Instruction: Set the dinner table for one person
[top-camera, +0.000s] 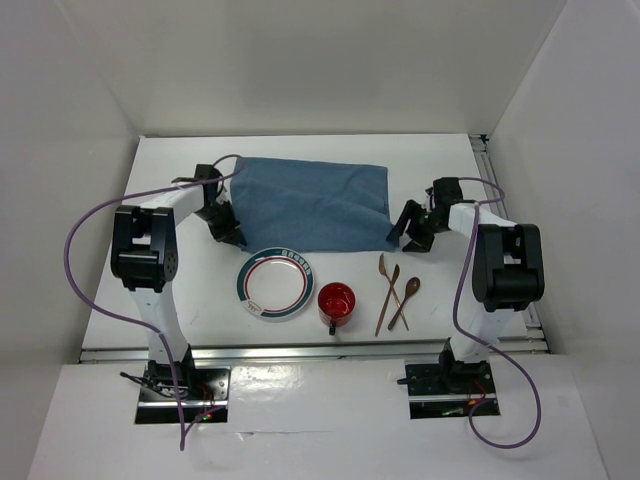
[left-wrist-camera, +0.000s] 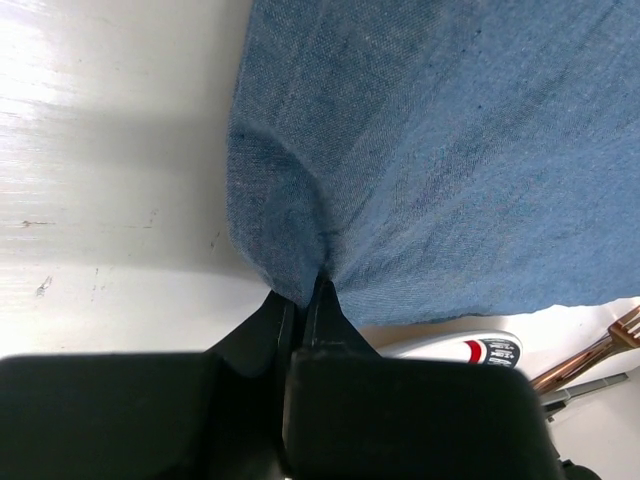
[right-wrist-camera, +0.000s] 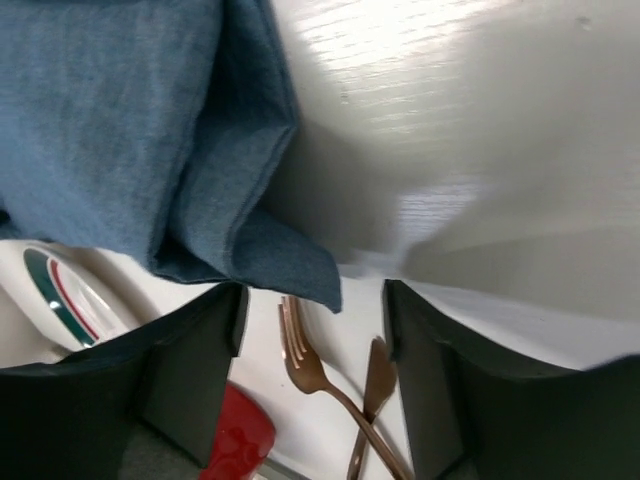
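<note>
L gripper (left-wrist-camera: 305, 288) tight, R gripper (right-wrist-camera: 312, 295) wide

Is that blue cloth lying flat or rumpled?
Mostly spread, not flat. The left gripper pinches one corner of the blue cloth into a pucker, and the corner by the open right gripper lies folded over.

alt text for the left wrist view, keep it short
The left jaws, closed, pinch the edge of the blue cloth placemat into a pucker on the white dinner table. At lower right, the rim of a plate and copper cutlery show beyond the cloth.
</note>
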